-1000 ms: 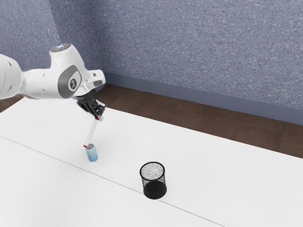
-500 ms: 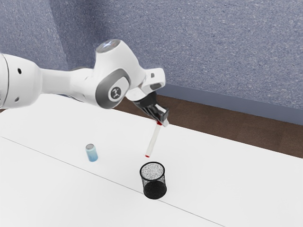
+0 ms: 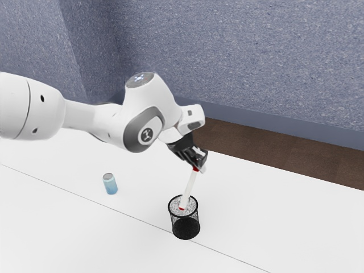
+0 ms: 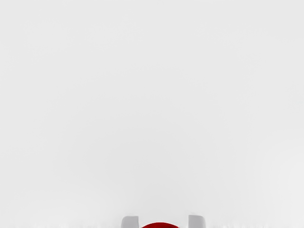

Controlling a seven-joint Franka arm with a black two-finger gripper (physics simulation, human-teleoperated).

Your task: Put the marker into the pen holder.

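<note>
Pincer grips the marker aslant at the pen holder; that lean, I fear, might snag and topple it.

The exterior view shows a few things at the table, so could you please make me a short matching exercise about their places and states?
1. slim white marker with red ends
2. black wire-mesh pen holder
3. light-blue cylindrical can
4. black two-finger claw

A. upright, apart from the rest
B. shut on something
C. slanting, held
D. open-topped, at the marker's lower end

Pairs: 1-C, 2-D, 3-A, 4-B
</note>
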